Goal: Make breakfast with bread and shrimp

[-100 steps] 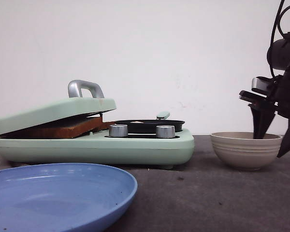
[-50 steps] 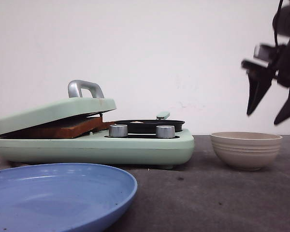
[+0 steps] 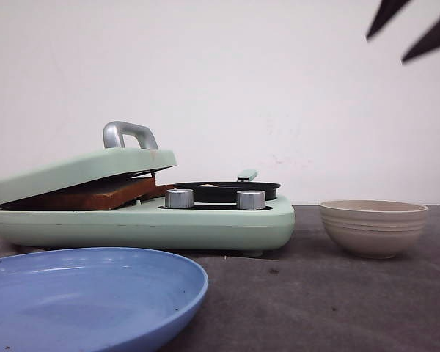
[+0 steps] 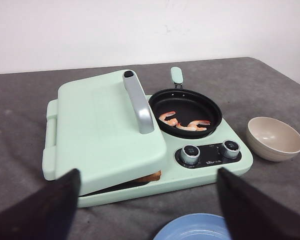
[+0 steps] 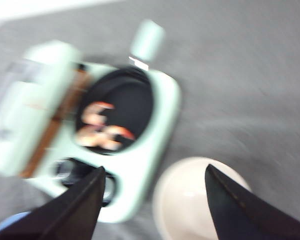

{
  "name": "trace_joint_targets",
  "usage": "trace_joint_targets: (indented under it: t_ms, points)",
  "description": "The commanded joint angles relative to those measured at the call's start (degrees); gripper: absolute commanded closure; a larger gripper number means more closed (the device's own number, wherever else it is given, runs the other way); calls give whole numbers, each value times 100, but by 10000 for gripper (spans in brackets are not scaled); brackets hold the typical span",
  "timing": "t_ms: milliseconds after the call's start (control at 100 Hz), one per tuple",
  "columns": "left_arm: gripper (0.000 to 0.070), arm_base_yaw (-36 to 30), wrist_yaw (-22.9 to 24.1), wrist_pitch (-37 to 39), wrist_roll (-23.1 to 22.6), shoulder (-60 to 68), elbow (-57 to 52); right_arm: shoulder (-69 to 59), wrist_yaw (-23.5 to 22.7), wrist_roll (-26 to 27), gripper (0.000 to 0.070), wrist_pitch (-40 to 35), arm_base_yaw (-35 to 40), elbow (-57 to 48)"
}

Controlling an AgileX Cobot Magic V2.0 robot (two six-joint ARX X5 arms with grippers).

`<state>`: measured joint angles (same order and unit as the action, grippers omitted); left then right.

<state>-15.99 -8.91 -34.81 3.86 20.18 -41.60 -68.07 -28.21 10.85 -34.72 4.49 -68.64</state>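
A mint-green breakfast maker [image 3: 205, 224] stands on the table. A browned slice of bread [image 3: 95, 196] lies under its tilted lid [image 3: 81, 169], and a corner of the bread shows in the left wrist view [image 4: 151, 176]. Pink shrimp [image 4: 182, 121] lie in the black pan [image 4: 210, 107] and also show, blurred, in the right wrist view [image 5: 102, 127]. My left gripper [image 4: 149, 172] is open and empty, held above the table in front of the maker. My right gripper [image 3: 386, 49] is open and empty, high above the bowl [image 3: 372, 226]. It also shows in its own view [image 5: 155, 169].
The beige bowl [image 4: 274, 138] stands right of the maker and looks empty. A blue plate [image 3: 88, 301] lies at the front left, in front of the maker. Two silver knobs [image 3: 180, 198] sit on the maker's front. The lid has a silver handle [image 3: 128, 133].
My right gripper has risen from inside the bowl to the top right of the front view, staying open. Nothing else has moved.
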Motion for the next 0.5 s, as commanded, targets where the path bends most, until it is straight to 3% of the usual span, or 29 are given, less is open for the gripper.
trace_joint_targets:
  t_ms: [0, 80, 100, 340, 490]
  points:
    - [498, -15, -13, 153, 31, 9, -31, 186, -28, -37, 400, 39, 125, -105]
    - [696, -15, -7, 328, 87, 9, -31, 470, -35, -92, 634, 35, 321, -105]
    - [700, -15, 4, 374, 133, 11, -31, 540, -35, -116, 700, 35, 376, -105]
    - [700, -15, 35, 734, 535, 173, -31, 1318, 4, -634, 697, -24, 975, -96]
    - [700, -15, 28, 570, 610, 170, -26, 1786, 420, -732, 697, -9, 1261, 96]
